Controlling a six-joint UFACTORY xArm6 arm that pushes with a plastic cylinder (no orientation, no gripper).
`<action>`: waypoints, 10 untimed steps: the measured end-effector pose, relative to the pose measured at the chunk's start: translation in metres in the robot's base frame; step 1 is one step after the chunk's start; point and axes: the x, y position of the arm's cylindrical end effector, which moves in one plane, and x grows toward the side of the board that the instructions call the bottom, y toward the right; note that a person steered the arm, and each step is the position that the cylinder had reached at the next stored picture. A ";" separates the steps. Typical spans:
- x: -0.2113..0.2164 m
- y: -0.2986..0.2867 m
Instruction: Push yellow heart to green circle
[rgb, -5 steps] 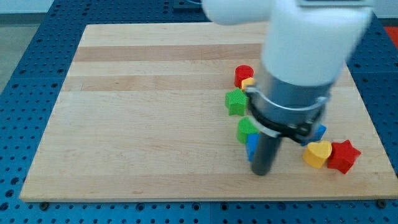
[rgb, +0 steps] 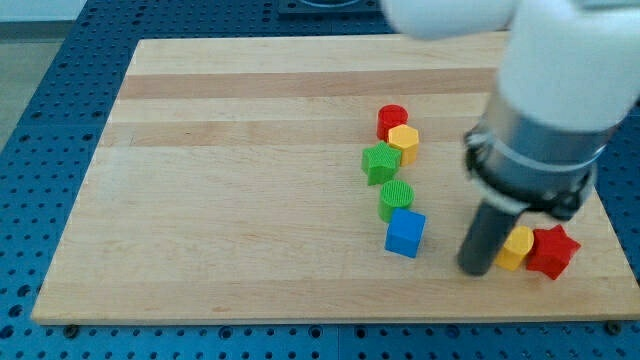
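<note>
The yellow heart (rgb: 519, 247) lies near the board's lower right, touching a red star (rgb: 553, 251) on its right. The green circle (rgb: 396, 199) sits near the board's middle, with a blue cube (rgb: 405, 232) just below it. My tip (rgb: 474, 268) rests on the board just left of the yellow heart, close to or touching it, and to the right of the blue cube. The arm's white and grey body hides the board above the heart.
A green star (rgb: 380, 162), a yellow hexagon (rgb: 404, 143) and a red cylinder (rgb: 392, 119) stand in a cluster above the green circle. The wooden board (rgb: 220, 180) ends just below my tip and right of the red star.
My tip has moved to the right, from beside the blue cube to just left of the yellow heart. The green circle, blue cube and yellow hexagon are now uncovered. The blue cube and green circle have shifted slightly; the other blocks in view have not moved.
</note>
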 end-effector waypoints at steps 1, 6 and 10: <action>-0.001 0.007; -0.005 0.072; -0.012 0.012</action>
